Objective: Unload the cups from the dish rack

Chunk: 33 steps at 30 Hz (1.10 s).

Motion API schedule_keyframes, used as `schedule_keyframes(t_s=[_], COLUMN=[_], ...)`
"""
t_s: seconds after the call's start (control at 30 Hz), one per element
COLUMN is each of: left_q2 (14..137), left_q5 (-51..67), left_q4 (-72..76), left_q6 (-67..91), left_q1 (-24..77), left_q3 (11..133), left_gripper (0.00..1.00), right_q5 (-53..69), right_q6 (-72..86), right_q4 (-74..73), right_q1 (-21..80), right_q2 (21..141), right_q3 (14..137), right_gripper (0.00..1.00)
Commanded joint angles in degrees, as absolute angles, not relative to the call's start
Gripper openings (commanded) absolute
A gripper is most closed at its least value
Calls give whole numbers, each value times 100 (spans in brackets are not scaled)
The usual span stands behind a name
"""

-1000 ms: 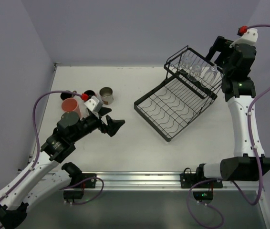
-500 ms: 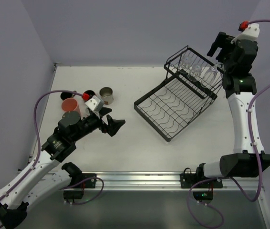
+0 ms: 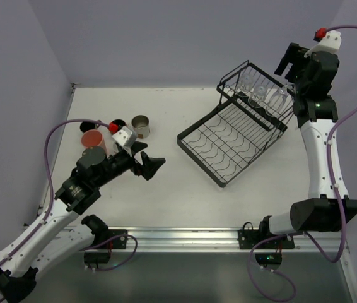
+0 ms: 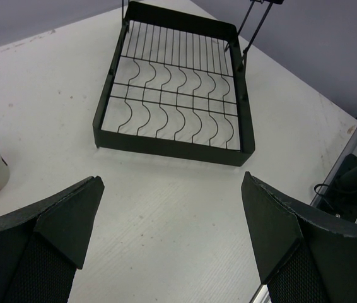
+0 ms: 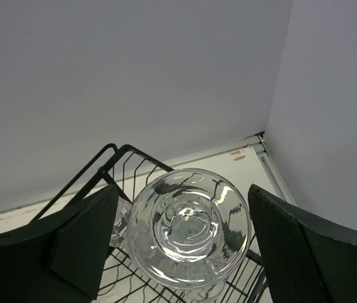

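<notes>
Over the last second the right arm [image 3: 314, 136] has shifted slightly toward the far wall. Its wrist stays at about the same height above the dish rack's raised basket [image 3: 254, 95], and the red cap on its cable end [image 3: 320, 33] stands nearer the top of the overhead view. The forearm has straightened and the elbow near the counter's edge [image 3: 320, 214] has shifted slightly inward. Most of this shift came in the first half-second, with only a small settling since. The right fingers [image 5: 304, 252] flank a clear glass [image 5: 189, 227]. From above, it is hard to say whether the glass has moved with them.
</notes>
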<state>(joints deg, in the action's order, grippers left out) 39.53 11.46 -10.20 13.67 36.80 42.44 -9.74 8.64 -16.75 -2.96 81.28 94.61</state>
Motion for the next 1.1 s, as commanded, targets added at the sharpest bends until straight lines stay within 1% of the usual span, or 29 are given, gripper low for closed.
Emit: schedule_keyframes(t_s=[0.0, 0.1, 0.3, 0.57, 0.73, 0.83, 0.9, 0.97, 1.0, 1.07], left_q2=[3937, 3937, 3929, 3946, 3929, 3937, 3946, 3946, 3946, 3946], left_q5=[1090, 1090, 1090, 1099, 1107, 1108, 1125, 1116, 1116, 1125], left_q4=[-923, -923, -923, -914, -914, -905, -905, -914, -905, -897], left_q6=[1204, 1204, 1213, 1213, 1222, 1222, 1213, 1213, 1213, 1222], left_q1=[3656, 3639, 3639, 3630, 3621, 3621, 3612, 3604, 3612, 3612], left_q3=[4395, 4395, 4386, 4386, 4386, 4377, 4377, 4377, 4377, 4377], left_gripper=[100, 100, 100, 100, 100, 100, 100, 100, 100, 100], right_q5=[-1125, -1125, -1187, -1213, -1187, -1169, -1152, -1116, -1073, -1020], right_q6=[756, 747, 738, 738, 756, 791, 808, 817, 843, 861], right_q4=[-1644, -1644, -1670, -1661, -1661, -1661, -1661, -1661, -1661, -1547], right_q1=[-334, -334, -343, -343, -334, -343, -343, -343, -343, -343], right_q2=[8139, 8139, 8174, 8086, 8077, 8068, 8077, 8077, 8077, 8016], right_q3=[9677, 9694, 9659, 9642, 9615, 9563, 9536, 9545, 9536, 9501], right_gripper=[85, 81, 80, 65, 62, 58, 53, 50, 44, 39])
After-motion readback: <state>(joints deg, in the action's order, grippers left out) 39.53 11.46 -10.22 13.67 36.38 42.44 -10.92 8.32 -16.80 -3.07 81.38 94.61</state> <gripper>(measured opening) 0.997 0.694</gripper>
